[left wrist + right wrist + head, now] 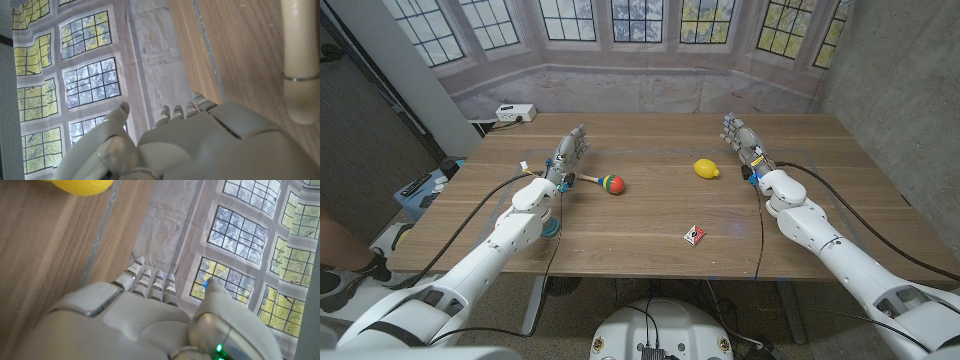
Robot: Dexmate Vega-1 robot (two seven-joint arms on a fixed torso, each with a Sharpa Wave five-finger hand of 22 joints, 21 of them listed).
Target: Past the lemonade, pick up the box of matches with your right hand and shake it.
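Right robot hand (741, 139): fingers straight and slightly apart, holding nothing, just beside the lemon (707, 169). Left robot hand (568, 154): fingers extended, empty, near the rattle (604, 183). Matchbox (695, 235): lying on the tabletop (650, 215), near its front edge, well apart from both hands.

matchbox (695, 235) near front edge | lemon (706, 168) beyond (well apart)
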